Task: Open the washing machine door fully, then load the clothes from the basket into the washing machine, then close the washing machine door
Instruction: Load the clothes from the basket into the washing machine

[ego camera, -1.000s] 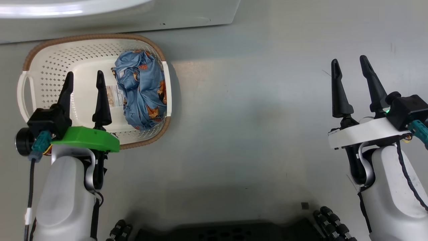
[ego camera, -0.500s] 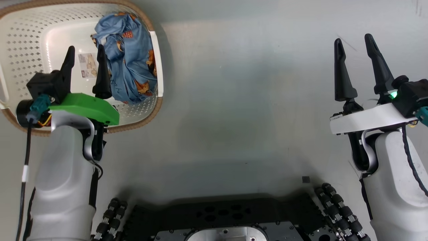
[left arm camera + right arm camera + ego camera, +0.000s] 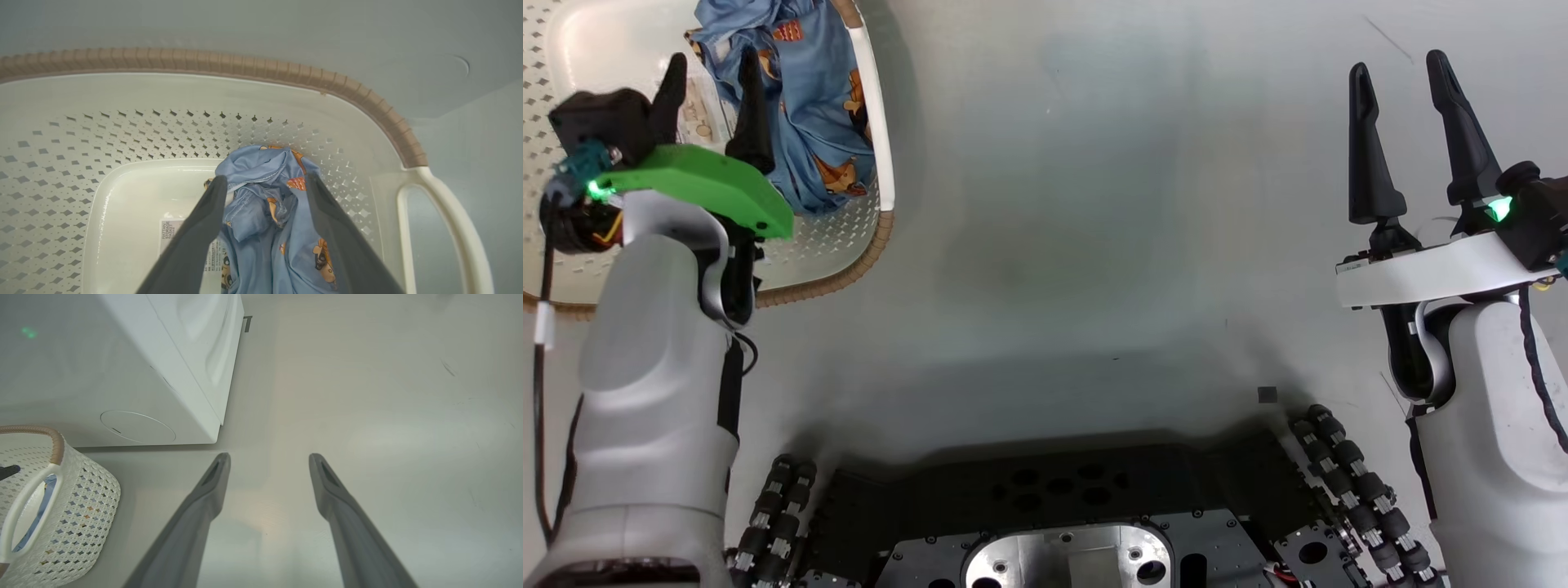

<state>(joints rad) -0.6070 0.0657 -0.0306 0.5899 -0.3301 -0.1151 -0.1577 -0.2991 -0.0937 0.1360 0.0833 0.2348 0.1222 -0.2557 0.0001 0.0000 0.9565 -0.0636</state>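
Now the clothes [image 3: 263, 232] lie bunched at one handle end of the basket [image 3: 253, 65], which sits on the floor [image 3: 1094, 204] just in front of the washing machine [image 3: 163, 367]. We see our left end effector [image 3: 713, 59] over the basket, fingers apart with the fabric showing between them; contact we cannot tell. Our right end effector [image 3: 269, 456] is spread too, holding nothing, above the floor well apart from the basket.

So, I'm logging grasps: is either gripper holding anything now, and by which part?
Nothing is held. The left gripper is open, aimed at the clothes in the basket; the right gripper is open over the floor.
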